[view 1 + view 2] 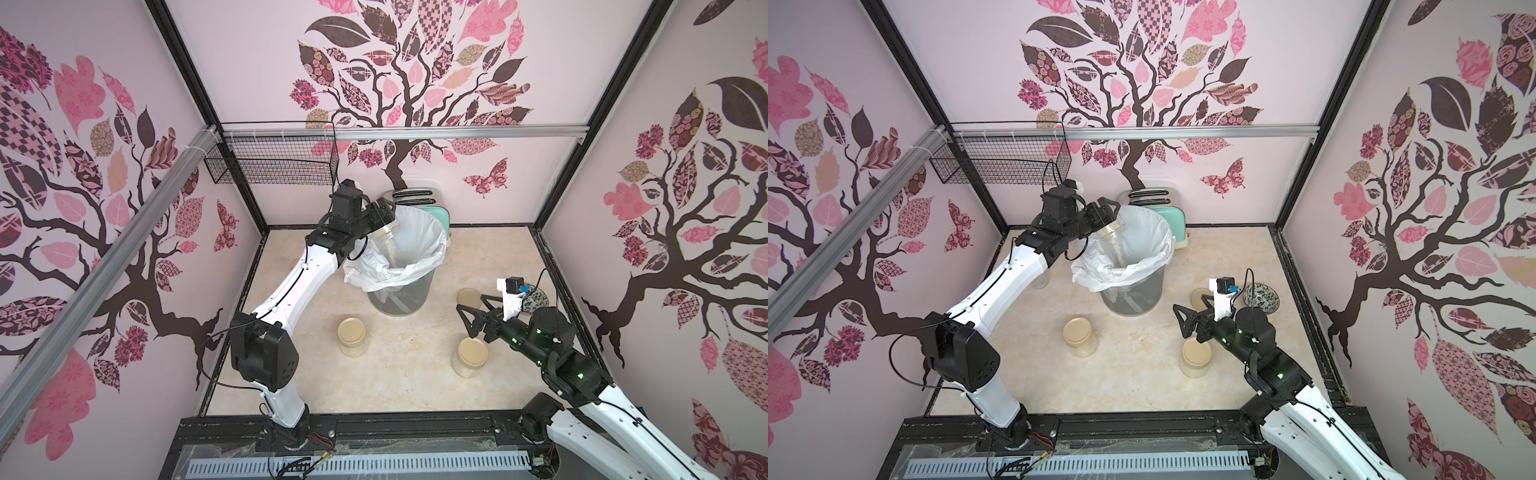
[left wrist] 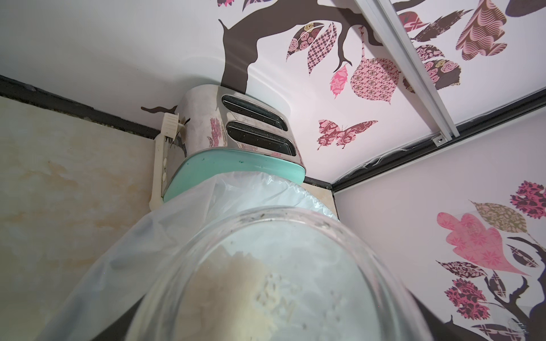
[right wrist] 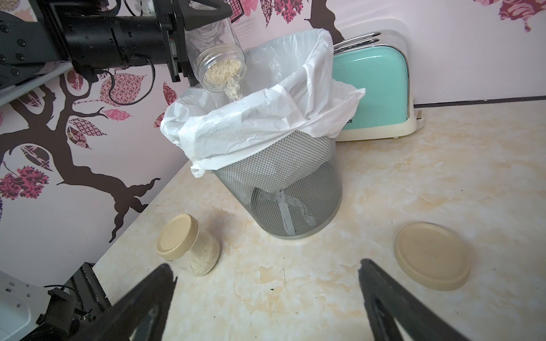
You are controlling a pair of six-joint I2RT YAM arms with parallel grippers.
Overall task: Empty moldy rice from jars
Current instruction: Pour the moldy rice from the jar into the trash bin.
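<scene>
The left gripper (image 1: 384, 218) is clamped on an open jar (image 3: 221, 66) tilted over the bin (image 1: 399, 299); rice (image 3: 224, 73) pours in. A lidded jar (image 1: 352, 336) and a second jar (image 1: 470, 356) stand on the worktop (image 1: 374, 386). The right gripper (image 3: 266, 265) hovers, jaws apart, near a loose lid (image 3: 431, 255).

Both top views: high above the front edge, looking steeply down on the whole beige marbled tabletop (image 1: 374, 386). Left wrist: pressed close to a clear glass jar (image 2: 295, 265). Right wrist: low, facing the grey wire-mesh bin (image 3: 289, 189). All four share the mint-green toaster (image 3: 375, 88).
</scene>
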